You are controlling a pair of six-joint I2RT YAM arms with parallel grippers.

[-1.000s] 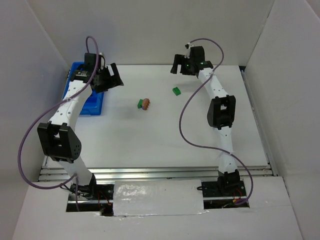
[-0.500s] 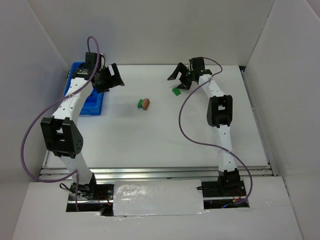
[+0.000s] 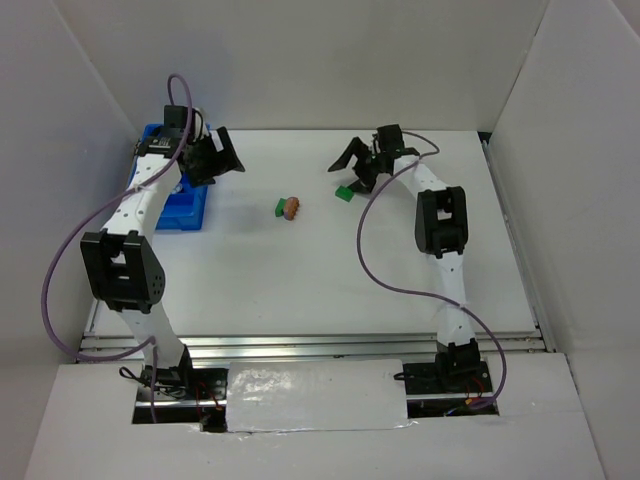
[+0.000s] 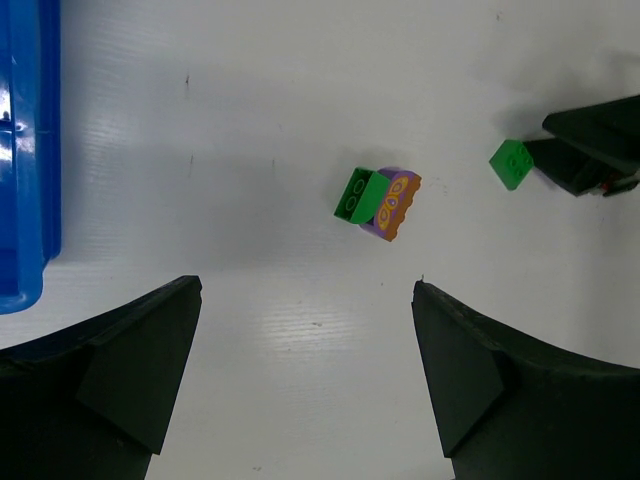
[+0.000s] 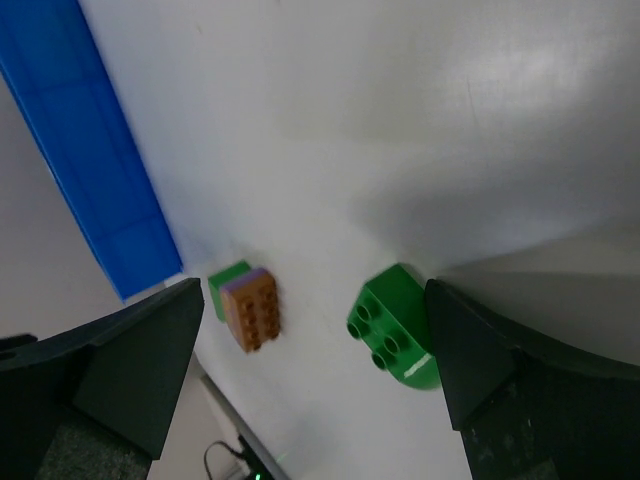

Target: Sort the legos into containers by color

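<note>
Jaws: spread wide on both arms, nothing clamped in either.
Right gripper (image 3: 352, 172): low over the table (image 3: 300, 290).
Lone block (image 5: 395, 325): green, on the table inside the right gripper's gap, hard by one finger (image 5: 500, 370); whether touching or just clear I cannot tell.
Paired block (image 5: 228, 285): green, past the right gripper's tips, nearer its other finger, pressed against the purple piece (image 5: 252, 310).
Purple piece, detail: brown-orange studded face, purple body.
Left gripper (image 4: 305, 288): above the table, looking down on it.
Ahead of the left gripper: the pair lies beyond its gap, well apart; the lone block lies farther, off to one side.
Bin (image 4: 25, 150): blue, just outside one left finger; from the right gripper it is farthest, beyond the pair.
</note>
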